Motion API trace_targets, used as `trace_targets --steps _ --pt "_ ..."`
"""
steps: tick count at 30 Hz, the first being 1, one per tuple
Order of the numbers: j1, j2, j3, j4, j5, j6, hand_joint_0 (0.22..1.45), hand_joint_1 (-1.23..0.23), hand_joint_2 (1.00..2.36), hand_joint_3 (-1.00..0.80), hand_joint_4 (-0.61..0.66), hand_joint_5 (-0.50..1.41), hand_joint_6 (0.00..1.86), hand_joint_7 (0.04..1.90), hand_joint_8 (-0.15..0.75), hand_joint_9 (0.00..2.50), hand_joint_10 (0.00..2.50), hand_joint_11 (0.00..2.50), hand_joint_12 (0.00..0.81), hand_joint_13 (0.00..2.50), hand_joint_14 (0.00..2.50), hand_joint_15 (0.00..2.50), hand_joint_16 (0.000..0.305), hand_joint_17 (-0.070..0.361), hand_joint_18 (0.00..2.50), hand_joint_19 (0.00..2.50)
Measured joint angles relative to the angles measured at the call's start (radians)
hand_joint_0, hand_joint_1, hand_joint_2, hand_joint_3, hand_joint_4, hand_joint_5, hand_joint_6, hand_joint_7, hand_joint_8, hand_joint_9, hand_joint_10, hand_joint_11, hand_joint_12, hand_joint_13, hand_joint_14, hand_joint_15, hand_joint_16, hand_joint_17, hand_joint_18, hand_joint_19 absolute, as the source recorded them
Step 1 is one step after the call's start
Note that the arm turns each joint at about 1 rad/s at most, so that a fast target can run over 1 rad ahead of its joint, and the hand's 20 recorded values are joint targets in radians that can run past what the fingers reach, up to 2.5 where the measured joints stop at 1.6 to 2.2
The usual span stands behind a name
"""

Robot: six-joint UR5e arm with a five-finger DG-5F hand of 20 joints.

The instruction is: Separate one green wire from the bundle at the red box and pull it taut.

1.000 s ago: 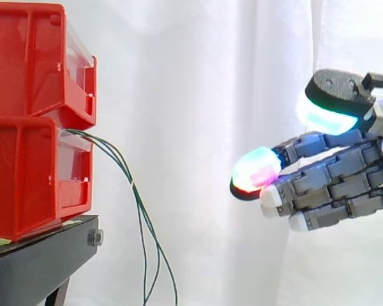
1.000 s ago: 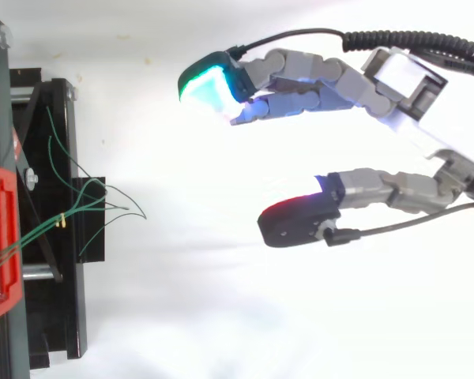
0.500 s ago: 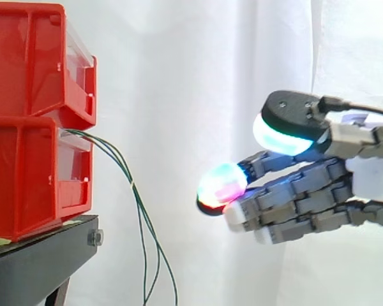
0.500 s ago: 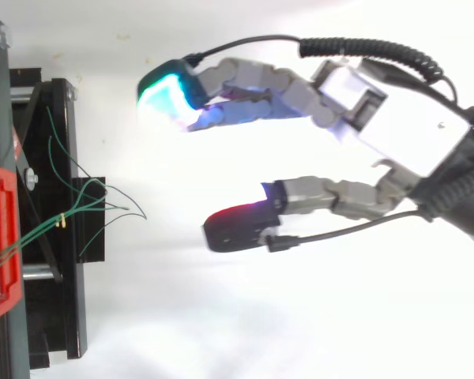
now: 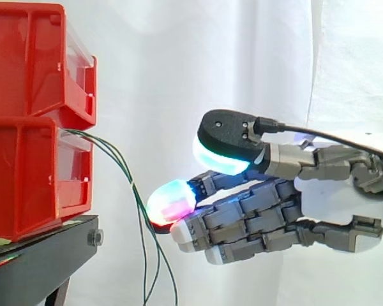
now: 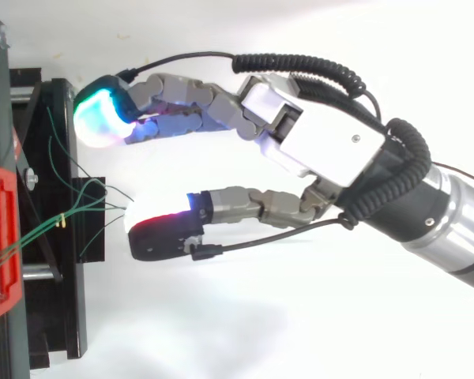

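My hand (image 5: 329, 199) has come forward; fingers (image 5: 242, 217) spread, thumb apart, holding nothing; the wires (image 5: 138, 204) hang just ahead of my fingertips, arching out of the box (image 5: 32, 172) toward me, then running lengthwise downward. They lie close together, so closing now could catch several.

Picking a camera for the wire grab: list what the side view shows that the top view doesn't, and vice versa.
Side view: two red bins stacked, green wires leaving the lower one and drooping past the black stand. Top view: the strands fanning apart, ends reaching toward the gap between thumb and fingers of the open hand. Both: hand, wires, stand, red bin.
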Motion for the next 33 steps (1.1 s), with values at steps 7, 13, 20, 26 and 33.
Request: trace_targets --steps 7,13,20,26,33 --pt "0.006 -0.052 0.047 0.026 -0.004 0.011 0.55 -0.59 1.01 -0.41 0.34 -0.15 0.5 0.81 0.317 0.68 0.01 0.15 0.385 0.55 0.01 0.16 0.052 0.117 0.5 0.15" --pt "0.017 -0.064 0.058 0.048 -0.006 -0.014 0.56 -0.59 1.01 -0.41 0.36 -0.14 0.5 0.84 0.321 0.7 0.01 0.16 0.389 0.57 0.01 0.17 0.053 0.119 0.52 0.18" --pt "0.034 -0.09 0.061 0.086 -0.004 -0.017 0.57 -0.58 1.01 -0.41 0.39 -0.11 0.5 0.9 0.322 0.73 0.01 0.18 0.388 0.61 0.01 0.18 0.052 0.118 0.54 0.19" --pt "0.047 -0.091 0.071 0.092 -0.003 -0.024 0.58 -0.58 1.01 -0.41 0.41 -0.1 0.5 0.92 0.322 0.77 0.01 0.18 0.386 0.64 0.01 0.2 0.052 0.117 0.57 0.21" --pt "0.057 -0.091 0.076 0.106 -0.002 -0.033 0.59 -0.59 1.01 -0.41 0.41 -0.08 0.5 0.96 0.324 0.82 0.01 0.2 0.382 0.67 0.01 0.21 0.051 0.115 0.59 0.22"
